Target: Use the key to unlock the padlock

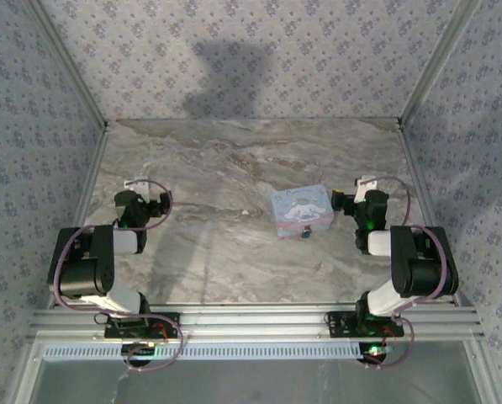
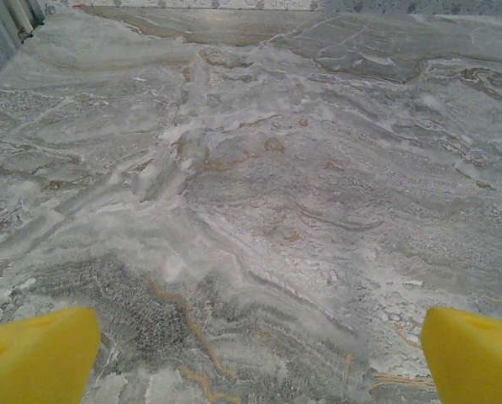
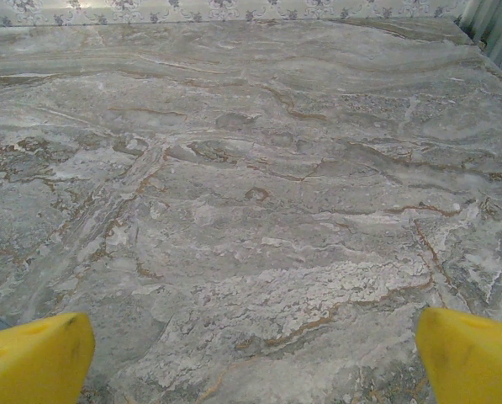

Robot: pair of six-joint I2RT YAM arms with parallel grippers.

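The padlock [image 1: 305, 234] is a tiny blue piece with a silvery end, lying at the near edge of the pastel cartoon-dog box [image 1: 302, 210] right of the table's middle. A small pale speck [image 1: 247, 213] lies left of the box; it is too small to tell whether it is the key. My left gripper [image 1: 161, 202] rests low at the left, far from the box. Its yellow fingertips [image 2: 36, 353] stand wide apart over bare marble, so my left gripper [image 2: 259, 362] is open. My right gripper [image 1: 341, 200] sits just right of the box, and in its own wrist view my right gripper [image 3: 255, 358] is open over bare marble.
The marble tabletop [image 1: 217, 252] is walled by patterned panels at the back and sides, with metal posts [image 1: 66, 63] at the corners. An aluminium rail [image 1: 251, 320] runs along the near edge, where both arm bases are bolted.
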